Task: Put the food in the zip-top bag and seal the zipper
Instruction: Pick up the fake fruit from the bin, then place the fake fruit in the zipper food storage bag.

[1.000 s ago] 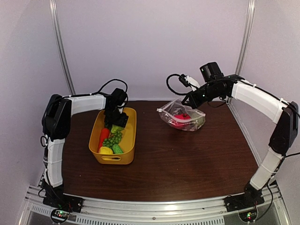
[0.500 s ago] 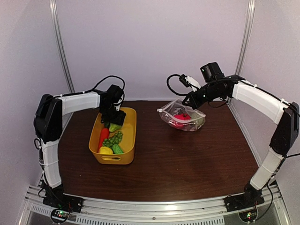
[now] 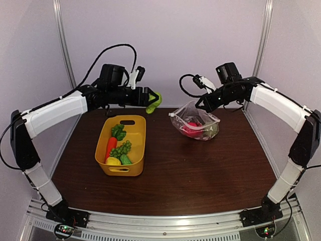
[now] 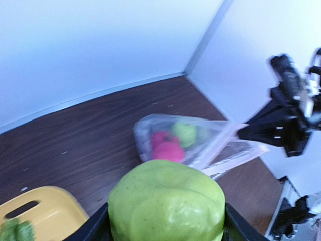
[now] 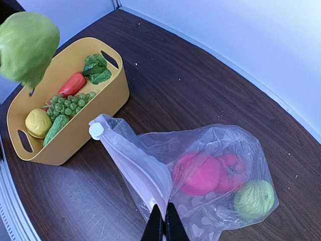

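The left tool (image 3: 149, 100) is pinching a pear (image 4: 166, 198) between its fingers, holding it in the air over the far edge of the surface (image 3: 190, 170), between the basket (image 3: 138, 146) and the bag (image 5: 200, 140). The right tool (image 5: 161, 228), pressed together, is nipping the zipper (image 5: 128, 168) and holding that edge of the bag up. The bag is resting near the far edge, right of centre, holding red fruit (image 5: 200, 173) and a green apple (image 5: 255, 198). The basket is sitting towards the left edge, carrying a carrot (image 5: 71, 84), grapes (image 5: 67, 103), a lemon (image 5: 37, 122) and a cucumber (image 5: 56, 126).
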### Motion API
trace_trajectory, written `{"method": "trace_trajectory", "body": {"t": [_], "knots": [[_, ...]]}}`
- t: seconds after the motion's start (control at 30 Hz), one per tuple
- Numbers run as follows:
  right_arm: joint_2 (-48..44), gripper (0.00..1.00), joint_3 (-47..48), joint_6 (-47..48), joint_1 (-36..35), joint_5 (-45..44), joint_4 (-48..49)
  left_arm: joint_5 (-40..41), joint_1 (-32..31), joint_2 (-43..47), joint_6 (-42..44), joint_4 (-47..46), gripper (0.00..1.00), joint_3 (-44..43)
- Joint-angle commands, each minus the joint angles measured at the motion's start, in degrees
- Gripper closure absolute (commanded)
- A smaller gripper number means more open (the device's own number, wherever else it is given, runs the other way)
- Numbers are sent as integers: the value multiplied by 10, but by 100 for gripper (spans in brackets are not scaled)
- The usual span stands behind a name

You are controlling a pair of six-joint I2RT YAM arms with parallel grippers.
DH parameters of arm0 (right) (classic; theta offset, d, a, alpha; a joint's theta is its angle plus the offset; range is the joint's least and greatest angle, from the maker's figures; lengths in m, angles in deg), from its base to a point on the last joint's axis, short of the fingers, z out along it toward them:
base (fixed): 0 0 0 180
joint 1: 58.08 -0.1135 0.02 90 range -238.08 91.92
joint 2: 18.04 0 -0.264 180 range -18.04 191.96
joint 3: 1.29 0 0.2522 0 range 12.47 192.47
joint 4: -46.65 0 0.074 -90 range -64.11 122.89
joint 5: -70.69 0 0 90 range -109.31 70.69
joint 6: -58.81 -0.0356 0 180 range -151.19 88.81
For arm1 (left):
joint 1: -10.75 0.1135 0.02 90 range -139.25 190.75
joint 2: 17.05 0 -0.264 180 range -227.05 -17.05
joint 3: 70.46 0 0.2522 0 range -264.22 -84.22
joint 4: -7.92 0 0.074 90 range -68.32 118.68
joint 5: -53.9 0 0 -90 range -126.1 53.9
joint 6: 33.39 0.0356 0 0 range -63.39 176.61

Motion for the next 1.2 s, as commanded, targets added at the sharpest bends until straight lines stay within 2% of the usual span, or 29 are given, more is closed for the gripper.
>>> {"method": "trace_trajectory", "body": {"t": [0.0,0.33,0.47,0.77,0.93,1.17], "knots": [[-4,100,19,-19,-3,-16,1,-129,-50,-42,-77,-225,49,5],[-14,100,31,-78,1,-21,22,-148,-111,-156,-150,-321,55,-79],[-11,100,41,-107,7,8,24,-129,-116,-176,-189,-334,59,-75],[-22,100,28,-140,10,46,54,-27,-116,-191,-271,-298,59,-60],[-25,100,25,-146,23,38,64,-9,-116,-191,-284,-288,59,-44],[-26,100,5,-172,27,92,87,29,-115,-204,-300,-257,59,-61]]}}
